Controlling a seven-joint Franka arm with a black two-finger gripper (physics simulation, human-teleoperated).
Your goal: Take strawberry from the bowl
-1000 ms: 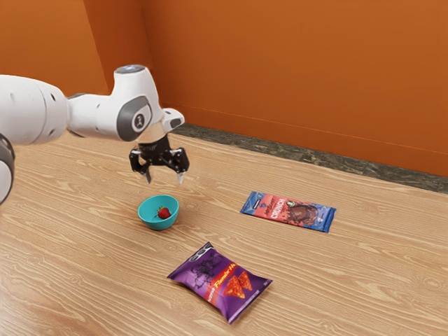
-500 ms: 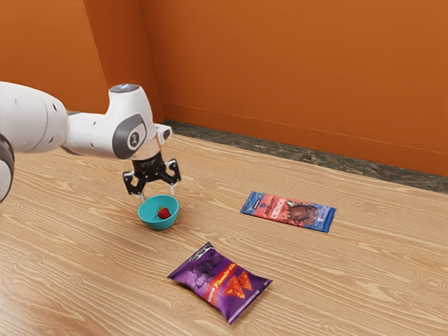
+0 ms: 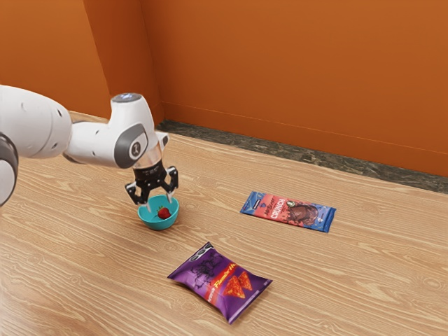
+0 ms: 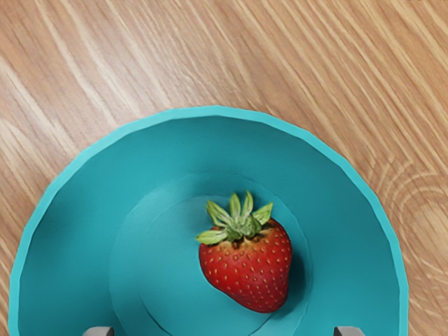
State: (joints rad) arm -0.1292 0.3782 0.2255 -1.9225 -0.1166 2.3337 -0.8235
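Partly outside the wrist view: bowl

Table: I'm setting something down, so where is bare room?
Bare table shows between the bowl and chocolate bar, and from the chips bag to the exterior view's right edge. It is crowded at the bowl: strawberry inside, pincer above.

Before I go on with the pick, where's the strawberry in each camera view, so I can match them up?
Exterior view: the strawberry is inside the turquoise bowl, just beneath the end effector, toward the exterior view's left.
Wrist view: it lies on the bowl's floor, a little off its centre, green leafy cap in sight.
Shared landmark: the bowl's round turquoise rim, encircling the strawberry.
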